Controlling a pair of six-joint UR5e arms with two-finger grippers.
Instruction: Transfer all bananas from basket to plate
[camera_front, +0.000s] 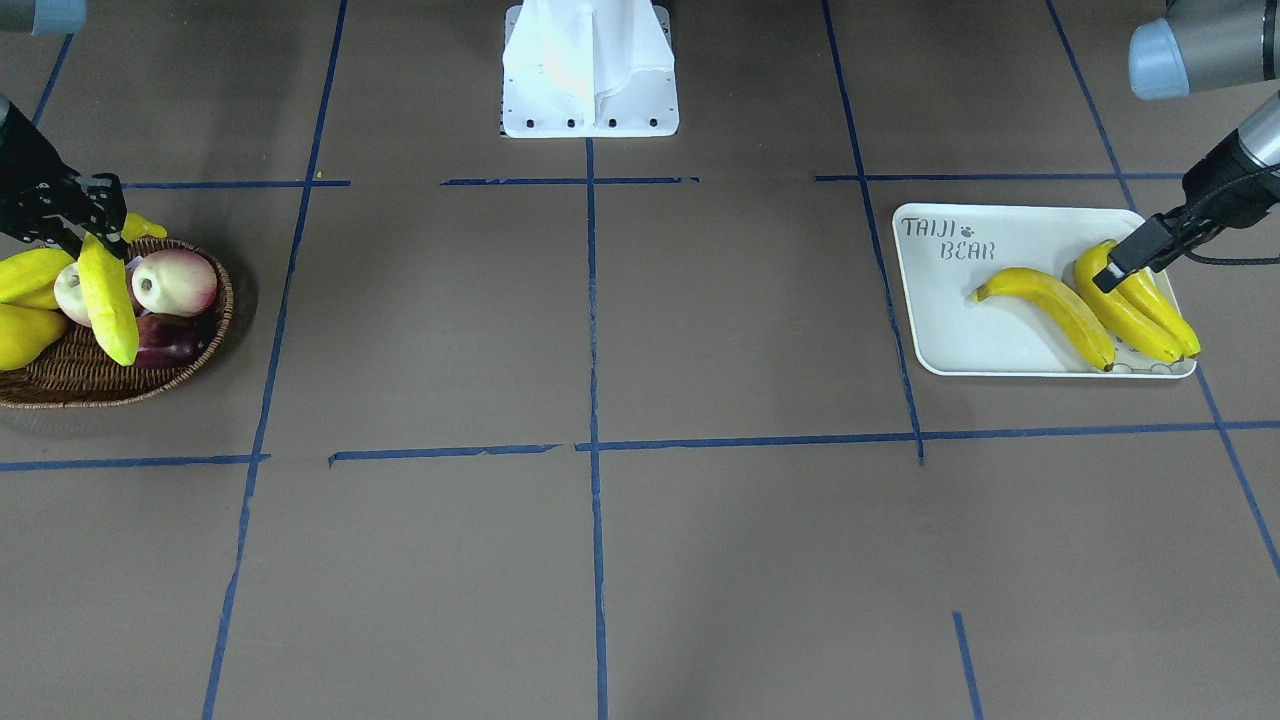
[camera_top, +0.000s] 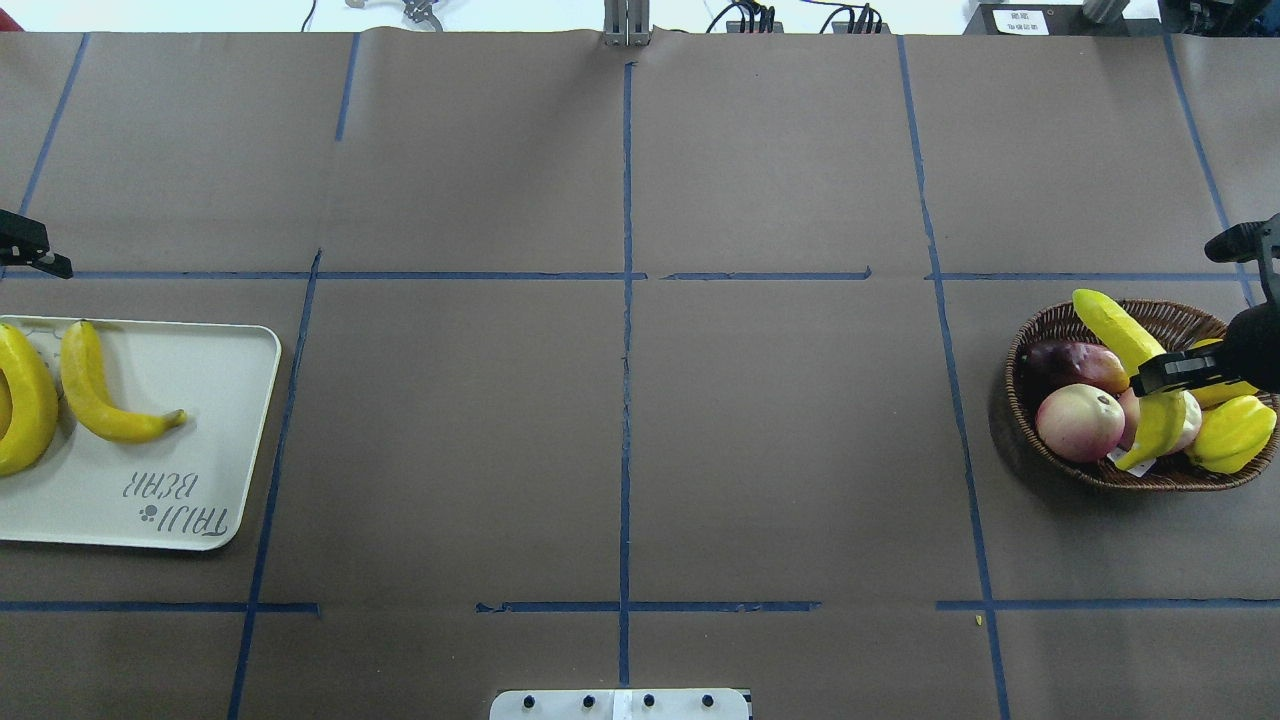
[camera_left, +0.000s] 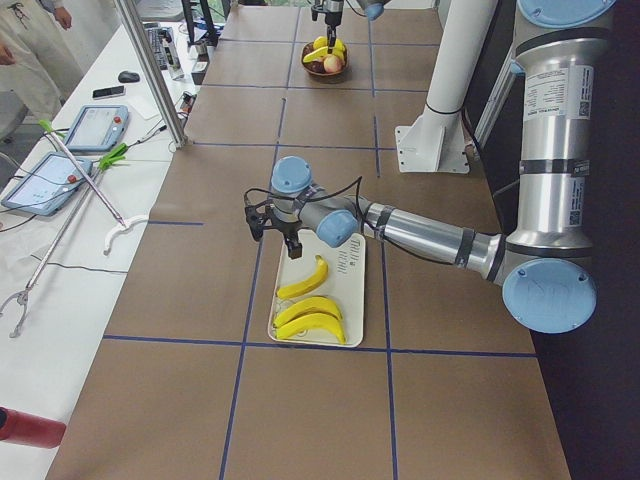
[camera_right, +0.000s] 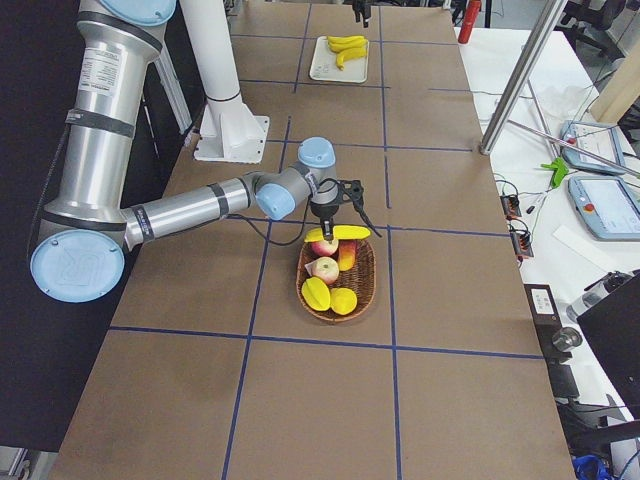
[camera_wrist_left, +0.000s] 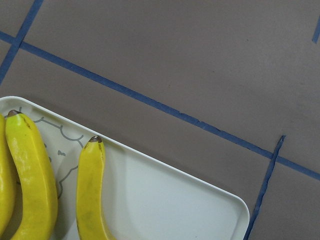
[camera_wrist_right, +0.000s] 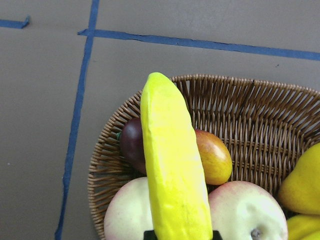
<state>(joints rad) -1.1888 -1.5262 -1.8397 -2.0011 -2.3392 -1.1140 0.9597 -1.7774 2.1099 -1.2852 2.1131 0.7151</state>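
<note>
A: Front-facing view, left edge?
B: Entry: right gripper (camera_front: 88, 225) clamped on one banana (camera_front: 108, 300), held over the basket (camera_front: 120, 395).
A: Right side?
B: Entry: plate (camera_front: 960, 330), three bananas (camera_front: 1050, 305) lying on it; left gripper (camera_front: 1110, 278) above them, jaw state unreadable.
A: Overhead view?
B: Same grip, banana's middle, frame's right edge.
A: Right wrist view?
B: Banana centre frame, basket rim behind.

Bananas (camera_front: 1050, 300) gleam, smooth and waxy, like moulded plastic. Basket (camera_wrist_right: 240, 125): rough brown woven wicker. Plate (camera_wrist_left: 165, 200): smooth cream, soft sheen. Bench (camera_front: 700, 320) wears matt brown paper, faintly creased, crossed with blue tape (camera_front: 592, 300). Apples (camera_top: 1080, 422) lightly glossy. Arms (camera_left: 420, 235): brushed silver metal, with pale-blue plastic caps (camera_left: 548, 296).
</note>
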